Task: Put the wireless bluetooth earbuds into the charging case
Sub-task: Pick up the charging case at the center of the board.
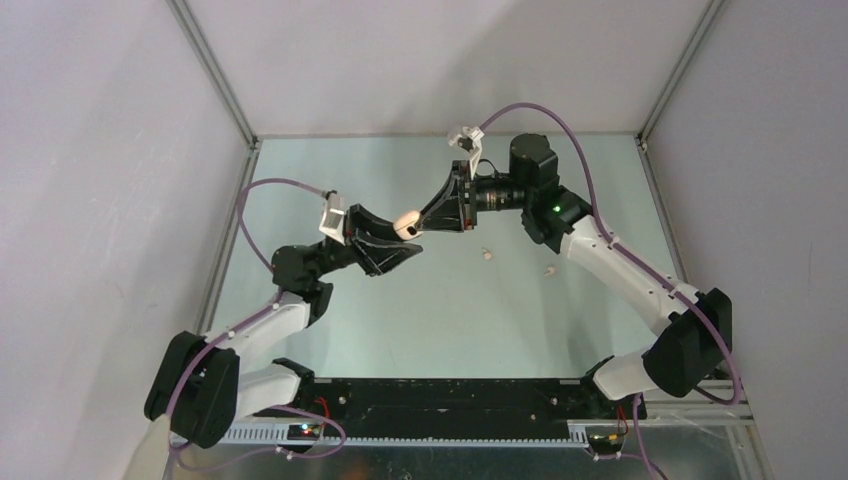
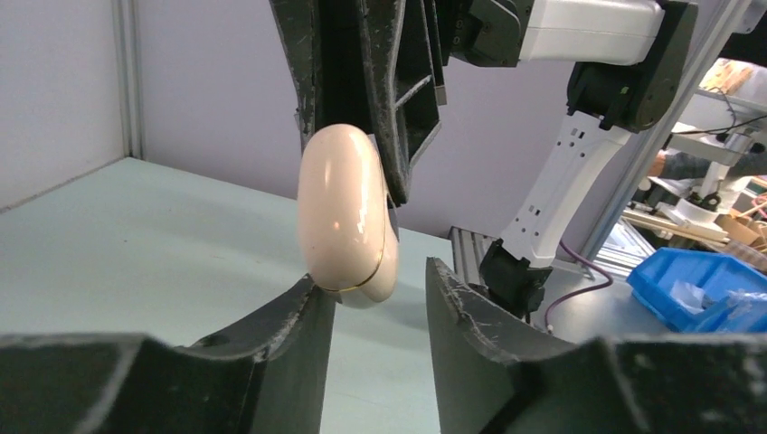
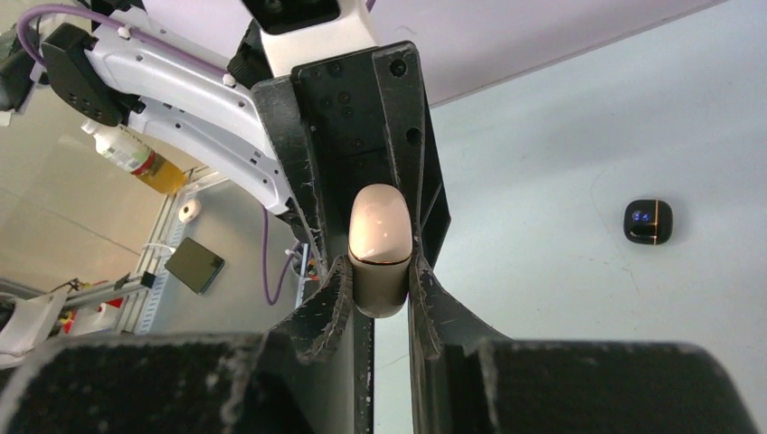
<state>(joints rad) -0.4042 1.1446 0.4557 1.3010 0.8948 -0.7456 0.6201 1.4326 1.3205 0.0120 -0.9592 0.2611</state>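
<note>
Nearest me, low and right of centre in the overhead view, the off-white earbuds [image 1: 487, 255] lie loose on the table [image 1: 400, 320], the second one further right. The right arm is the nearer one to them.

Just beyond, a little above the frame's centre, the cream charging case [image 1: 406, 224] hangs in the air between the two hands, clear of the table. The right gripper [image 3: 380, 267] reaches in from the upper right and pinches one end of it, both fingers pressed against its sides. The case's long axis runs in line with those fingers, down-left in the overhead view, so its free rounded end points straight at the left gripper [image 2: 373, 273].

That gripper faces the case from the lower left with its fingers parted either side of the free end. In its own wrist view one finger looks to touch the shell and the other stands apart, so I would not call it a grip.

A thin gold seam rings the case, which looks shut. I judge it must be opened before any earbud goes in, and that turns on the left fingers closing squarely across the free end.

Farthest off, at the right of the right wrist view, a small black earbud case [image 3: 648, 221] sits on the table.
</note>
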